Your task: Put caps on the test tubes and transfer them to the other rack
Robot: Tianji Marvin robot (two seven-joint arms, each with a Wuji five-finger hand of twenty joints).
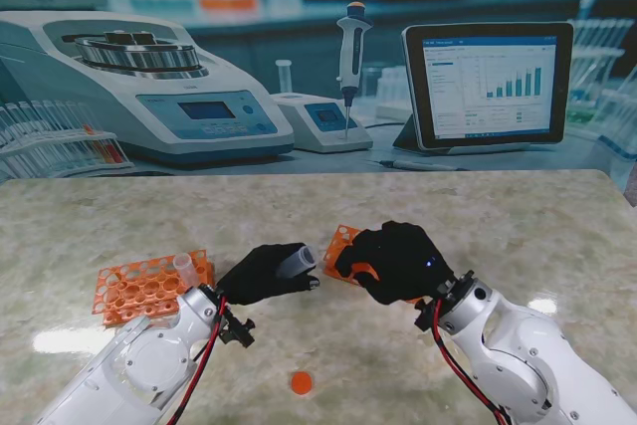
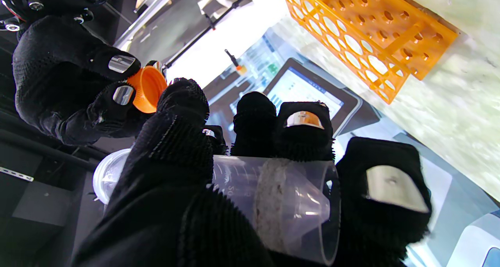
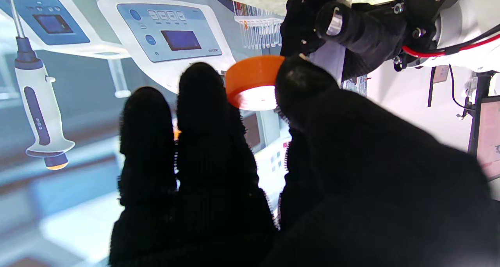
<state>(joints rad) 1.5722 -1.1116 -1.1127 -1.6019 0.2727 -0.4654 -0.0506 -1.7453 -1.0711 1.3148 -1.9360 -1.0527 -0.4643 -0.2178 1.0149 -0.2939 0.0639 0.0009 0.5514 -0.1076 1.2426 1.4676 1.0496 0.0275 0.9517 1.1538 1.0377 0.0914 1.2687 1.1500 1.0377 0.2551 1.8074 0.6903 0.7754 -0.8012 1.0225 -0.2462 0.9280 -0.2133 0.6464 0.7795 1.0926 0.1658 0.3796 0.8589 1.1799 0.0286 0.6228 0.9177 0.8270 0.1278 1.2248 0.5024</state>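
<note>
Left robot hand (image 1: 261, 273) clamps an uncapped tube (image 1: 296, 261) mid-air over the desk (image 1: 498, 226), right robot hand (image 1: 396, 259) pinches the orange cap (image 2: 147, 89) just beside its mouth; capping not done, transfer to rack (image 1: 149, 284) pending.

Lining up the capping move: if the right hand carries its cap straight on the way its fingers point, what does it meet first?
Most likely the test tube in the left hand. The right hand points its orange cap toward the tube's open mouth, with nothing seen between; alignment depth is unclear.
</note>
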